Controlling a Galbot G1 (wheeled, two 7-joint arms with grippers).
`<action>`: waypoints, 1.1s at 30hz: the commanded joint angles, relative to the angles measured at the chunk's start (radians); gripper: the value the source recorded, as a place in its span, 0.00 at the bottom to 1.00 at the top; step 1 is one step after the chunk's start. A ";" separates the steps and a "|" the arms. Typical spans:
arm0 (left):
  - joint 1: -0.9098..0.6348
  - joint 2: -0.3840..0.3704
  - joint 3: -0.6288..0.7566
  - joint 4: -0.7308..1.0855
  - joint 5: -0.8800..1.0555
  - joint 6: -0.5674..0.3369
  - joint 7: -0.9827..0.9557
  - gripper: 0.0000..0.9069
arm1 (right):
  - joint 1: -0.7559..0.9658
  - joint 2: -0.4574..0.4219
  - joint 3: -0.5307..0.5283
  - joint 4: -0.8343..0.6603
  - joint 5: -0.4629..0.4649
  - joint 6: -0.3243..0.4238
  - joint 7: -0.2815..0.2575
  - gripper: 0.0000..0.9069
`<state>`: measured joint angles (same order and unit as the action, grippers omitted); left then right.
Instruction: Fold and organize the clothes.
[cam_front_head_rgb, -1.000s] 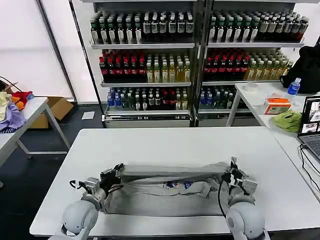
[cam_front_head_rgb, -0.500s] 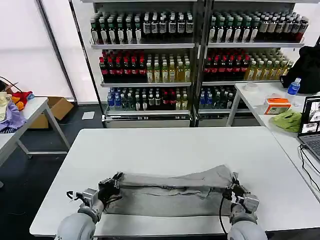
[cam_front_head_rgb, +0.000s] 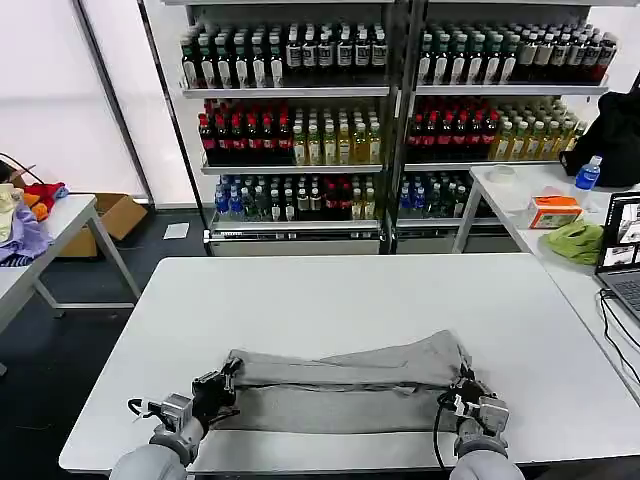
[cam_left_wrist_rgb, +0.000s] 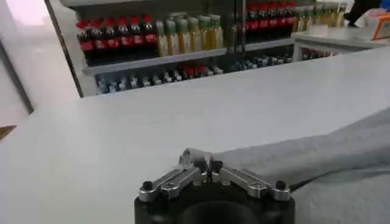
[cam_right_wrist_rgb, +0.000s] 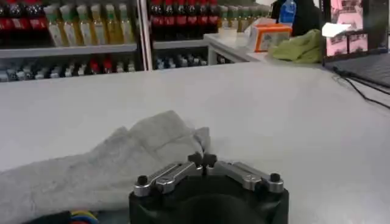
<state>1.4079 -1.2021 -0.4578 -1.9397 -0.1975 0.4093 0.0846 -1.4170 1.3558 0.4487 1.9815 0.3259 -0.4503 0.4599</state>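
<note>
Tabletop shirt (cam_front_head_rgb: 345, 385) between both pinching tools.

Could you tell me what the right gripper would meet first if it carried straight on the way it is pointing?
The right gripper is shut on the grey shirt, so that comes first; beyond it the white table looks bare, though depth is uncertain.

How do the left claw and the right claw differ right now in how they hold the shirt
The left claw pinches the grey shirt at its left end; the right claw pinches its right end. The cloth bunches thicker by the right claw, thinner by the left claw. Both are shut on fabric, low near the white table's front edge.
</note>
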 joint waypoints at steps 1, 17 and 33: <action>0.037 -0.004 -0.008 -0.014 0.047 0.001 -0.003 0.38 | -0.010 0.002 -0.006 -0.027 -0.030 0.006 -0.009 0.00; 0.058 -0.050 -0.027 -0.106 0.075 0.018 -0.034 1.00 | -0.070 -0.026 0.061 0.249 -0.023 -0.043 0.001 1.00; 0.083 -0.122 -0.054 -0.076 0.000 0.036 -0.058 1.00 | -0.054 -0.035 0.054 0.330 -0.015 -0.047 0.001 1.00</action>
<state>1.4743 -1.2874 -0.5055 -2.0137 -0.1621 0.4414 0.0322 -1.4703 1.3235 0.4927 2.2515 0.3041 -0.4917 0.4594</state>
